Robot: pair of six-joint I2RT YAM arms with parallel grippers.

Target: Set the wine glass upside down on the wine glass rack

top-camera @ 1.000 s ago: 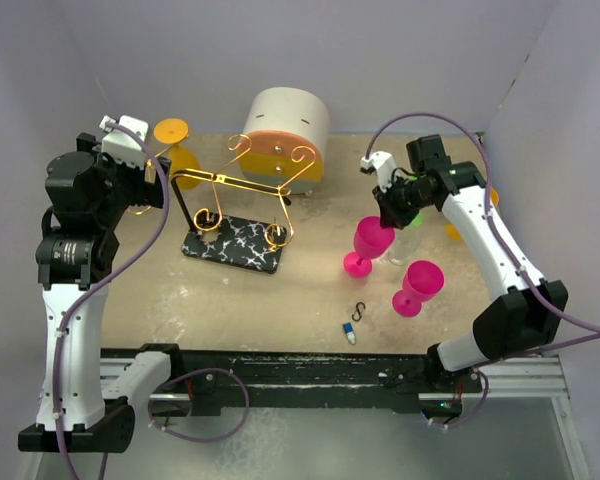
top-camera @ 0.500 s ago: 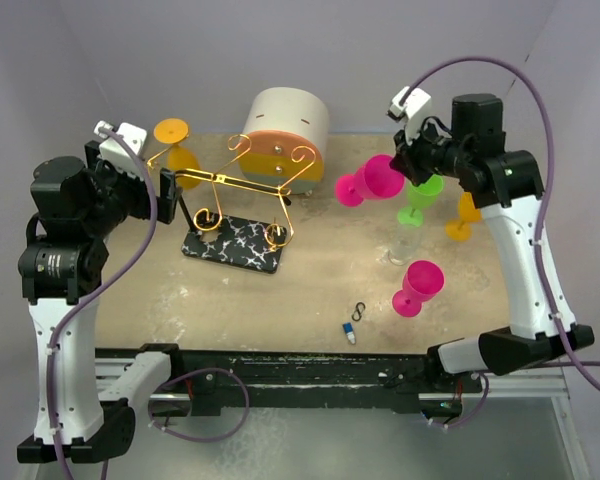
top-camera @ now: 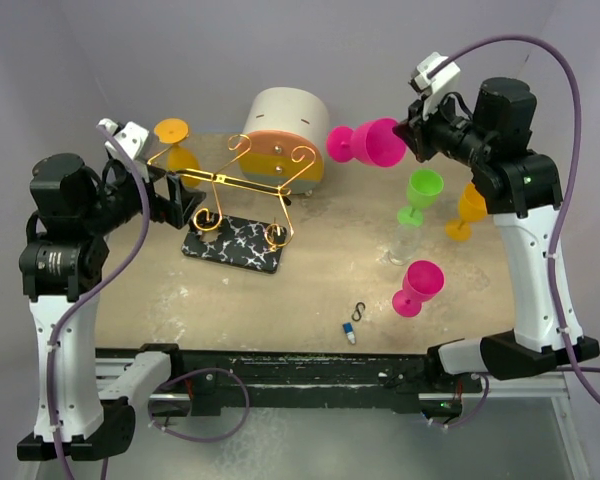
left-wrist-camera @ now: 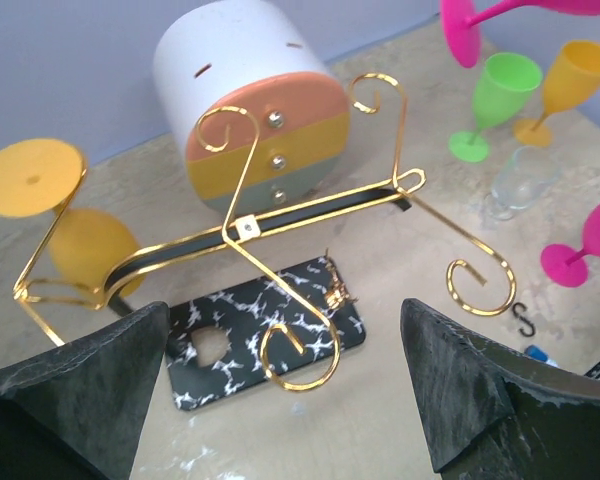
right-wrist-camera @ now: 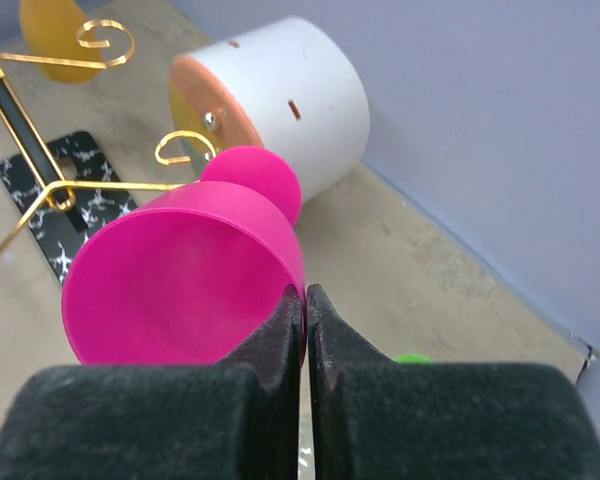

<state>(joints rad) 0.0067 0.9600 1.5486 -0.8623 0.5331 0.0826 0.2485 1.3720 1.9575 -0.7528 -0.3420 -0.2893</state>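
Two right fingers (right-wrist-camera: 280, 345) lie almost together, pinching the rim wall of the pink wine glass (right-wrist-camera: 180, 285). The right gripper (right-wrist-camera: 305, 300) thus carries it on its side, high over the table, foot pointing to 9 o'clock in the top view. Held by the rim, the stem stays free, which should suit sliding it into a hook once the bowl is turned mouth-down. The glass is well apart from the wine glass rack (top-camera: 230, 183), which stands at about 8 o'clock from it. The left gripper (left-wrist-camera: 285, 310) gapes wide at the rack's 9 o'clock side, gripping nothing, perhaps ready to steady it. An orange glass (top-camera: 177, 150) already hangs at the rack's 10 o'clock arm. The round drawer box (top-camera: 285, 125) sits at the rack's 1 o'clock, close beside the free curled arms, so it crowds the approach. A green glass (top-camera: 420, 192), a clear glass (top-camera: 405, 245) and a second pink glass (top-camera: 417, 285) stand around 5 o'clock of the carried one.
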